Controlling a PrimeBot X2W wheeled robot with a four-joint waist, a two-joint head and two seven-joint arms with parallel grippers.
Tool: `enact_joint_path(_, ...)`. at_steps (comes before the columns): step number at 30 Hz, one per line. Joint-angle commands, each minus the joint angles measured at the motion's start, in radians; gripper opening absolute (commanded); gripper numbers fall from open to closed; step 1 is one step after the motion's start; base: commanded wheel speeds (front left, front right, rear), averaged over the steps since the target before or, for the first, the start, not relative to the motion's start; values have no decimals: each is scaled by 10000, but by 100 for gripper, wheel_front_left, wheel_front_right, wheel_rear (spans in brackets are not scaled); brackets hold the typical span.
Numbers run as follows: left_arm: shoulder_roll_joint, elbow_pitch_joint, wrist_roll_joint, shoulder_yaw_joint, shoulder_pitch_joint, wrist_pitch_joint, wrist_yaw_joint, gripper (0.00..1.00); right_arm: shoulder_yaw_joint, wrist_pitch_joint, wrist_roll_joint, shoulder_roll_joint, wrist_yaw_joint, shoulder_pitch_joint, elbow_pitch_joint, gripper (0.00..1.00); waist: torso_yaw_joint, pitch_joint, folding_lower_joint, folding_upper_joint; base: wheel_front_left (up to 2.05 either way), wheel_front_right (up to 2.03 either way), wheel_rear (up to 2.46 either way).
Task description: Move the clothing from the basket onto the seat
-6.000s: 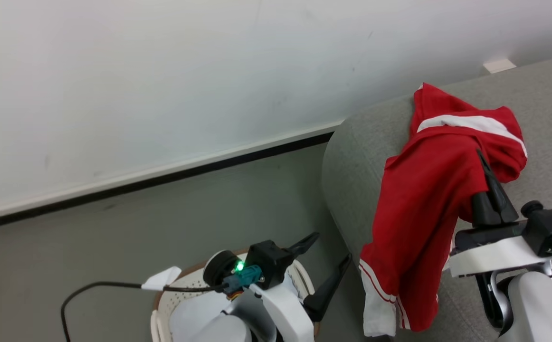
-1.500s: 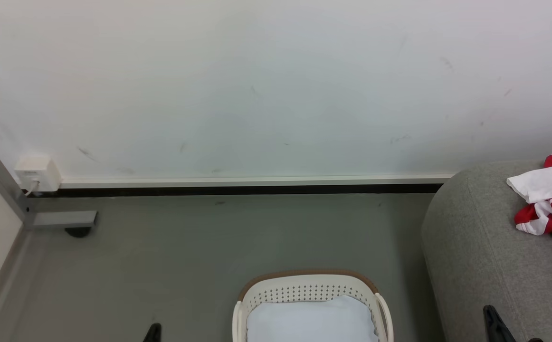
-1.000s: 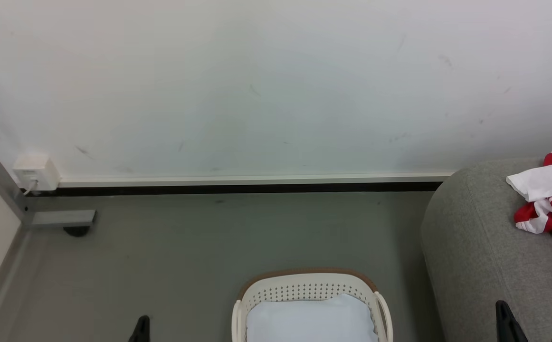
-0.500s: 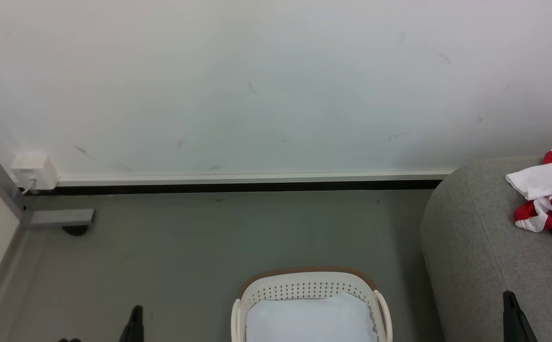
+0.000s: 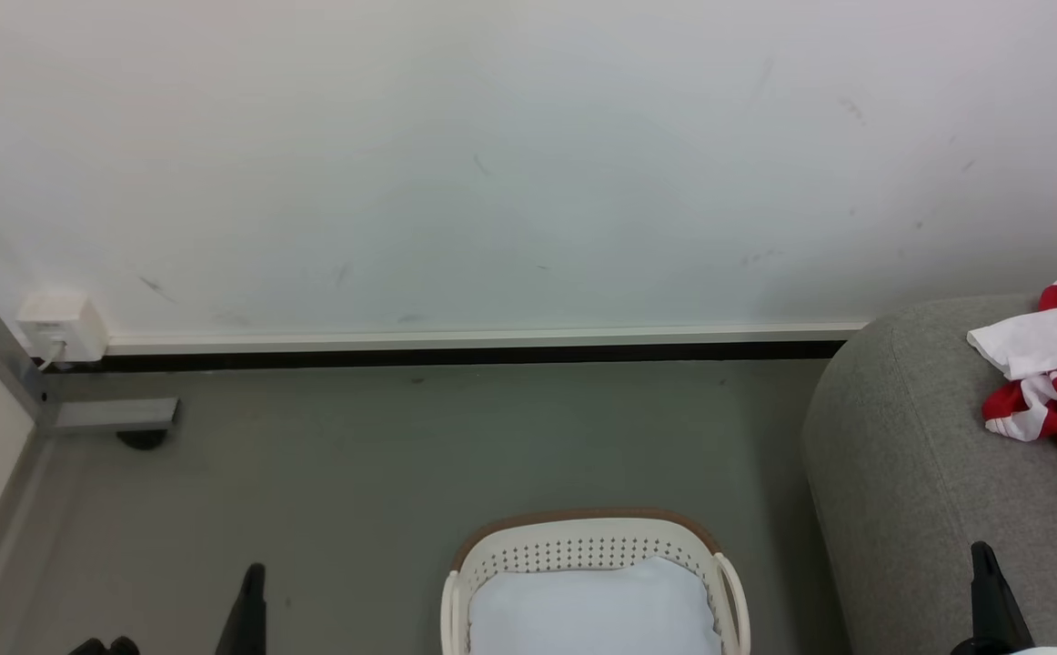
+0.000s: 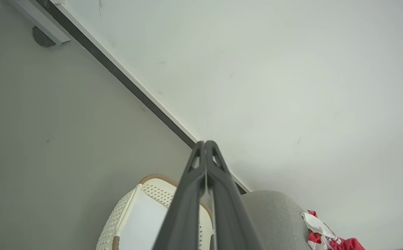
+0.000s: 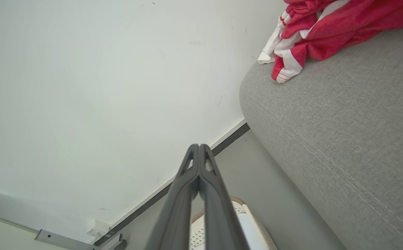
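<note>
Lying crumpled on the seat [image 5: 911, 473], the clothing [image 5: 1051, 373] makes a red-and-white heap near the sofa's rounded end. A white sleeve is folded across its top and striped trim shows at its lower edge. In the right wrist view the same heap rests on the grey upholstery close to the wall, well apart from the fingertips.

The basket [image 5: 583, 537] stands on the floor [image 5: 383, 455] near the seat's rounded end, with a narrow strip of floor between them. A pale bluish-white cushion [image 5: 592, 609] lies inside it.

The right gripper [image 7: 199, 146] has its two dark fingers pressed together, tips meeting, with nothing clamped between them. It points toward the foot of the wall, with the seat on one side and the basket's rim below. In the head view one of its fingers rises from the bottom edge in front of the seat's side.

The left gripper [image 6: 205, 143] is the same: fingers together, empty, touching nothing. It hangs in the air over the floor, and in the head view it stands well apart from the basket on its left.

Behind everything is a white wall [image 5: 492, 164] with a dark skirting strip [image 5: 456, 357]. A small white box [image 5: 54, 326] is fixed low on the wall, beside a grey metal bar [image 5: 110, 414].
</note>
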Motion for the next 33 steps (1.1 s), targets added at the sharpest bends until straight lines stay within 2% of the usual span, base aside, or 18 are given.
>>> enact_joint_path(1, 61, -159, -422, 67, -242, 98, -23, 0, -43, 99, 413, -112, -7, -235, -180, 0, -4, 6, 0, -1, 0, 0, 0)
enact_joint_path(8, 68, -214, -1405, 159, -372, 344, -35, 0, -72, 344, 1413, -125, -8, -345, -254, 0, -21, 34, 0, -1, 0, 0, 0)
enact_joint_path(33, 87, -360, -3890, 390, -671, 996, -65, 0, -154, 996, 3978, -160, -12, -551, -448, 0, -71, 115, 0, -1, 0, 0, 0)
